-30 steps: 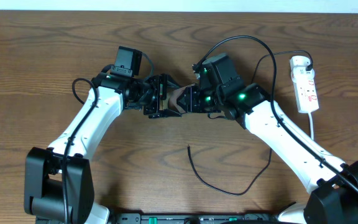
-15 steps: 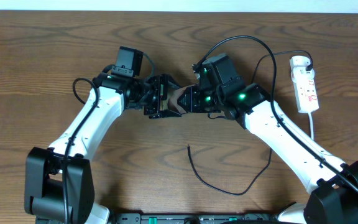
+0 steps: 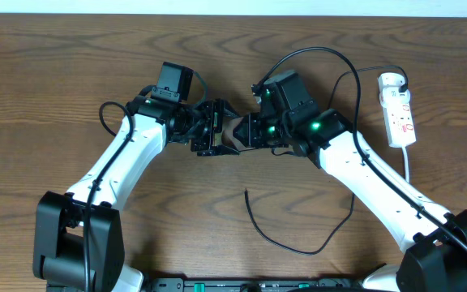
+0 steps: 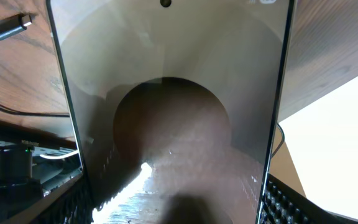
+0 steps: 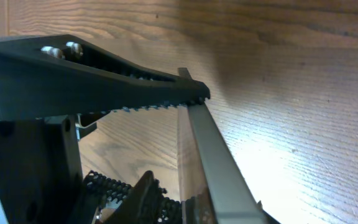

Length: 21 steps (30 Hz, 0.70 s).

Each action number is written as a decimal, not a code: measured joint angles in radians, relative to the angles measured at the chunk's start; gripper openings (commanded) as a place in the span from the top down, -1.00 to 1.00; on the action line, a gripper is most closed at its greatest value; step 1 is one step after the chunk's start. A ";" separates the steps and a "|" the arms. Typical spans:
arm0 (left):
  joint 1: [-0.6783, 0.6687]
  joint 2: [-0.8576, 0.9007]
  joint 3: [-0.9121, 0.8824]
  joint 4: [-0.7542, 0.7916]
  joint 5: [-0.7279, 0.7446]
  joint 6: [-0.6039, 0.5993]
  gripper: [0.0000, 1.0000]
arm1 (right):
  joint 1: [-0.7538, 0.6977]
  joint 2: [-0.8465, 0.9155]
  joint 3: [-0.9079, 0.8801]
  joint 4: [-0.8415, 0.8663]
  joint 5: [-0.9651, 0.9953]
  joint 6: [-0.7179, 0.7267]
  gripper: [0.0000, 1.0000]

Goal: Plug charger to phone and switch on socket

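**Left arm nearly still; phone between both pincers**

Since the earlier overhead frames, the left arm has barely moved, leaving the left pincer [image 3: 217, 130] about as close to the right pincer [image 3: 248, 130] as before.

1. Phone [image 3: 233, 130]: at desk centre, between the two pincers. In the left wrist view it fills the frame, gripped across its width by the left pincer, whose jaws stand wide.
2. Right pincer: jaws narrow, one above and one below the phone's thin edge [image 5: 211, 149]. Whether they press on it cannot be told.
3. Charger [image 3: 306, 253]: lies loose in a curve on the near desk, well apart from the phone. Its plug tip [image 4: 20, 22] is free.
4. Socket [image 3: 399, 109]: at the far right of the desk.
5. Surface: dark wood-grain desk [image 3: 55, 65]. A pale strip runs beyond its far edge.
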 measured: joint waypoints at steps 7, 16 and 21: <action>0.000 0.000 0.000 0.000 0.000 0.000 0.85 | 0.000 0.000 -0.001 -0.016 0.003 0.000 0.65; 0.000 0.000 0.000 0.000 0.000 0.000 0.86 | 0.000 0.000 -0.001 -0.018 0.010 0.001 0.83; 0.000 0.000 0.000 0.001 -0.002 0.000 0.86 | 0.000 0.000 -0.001 -0.017 0.010 0.015 0.96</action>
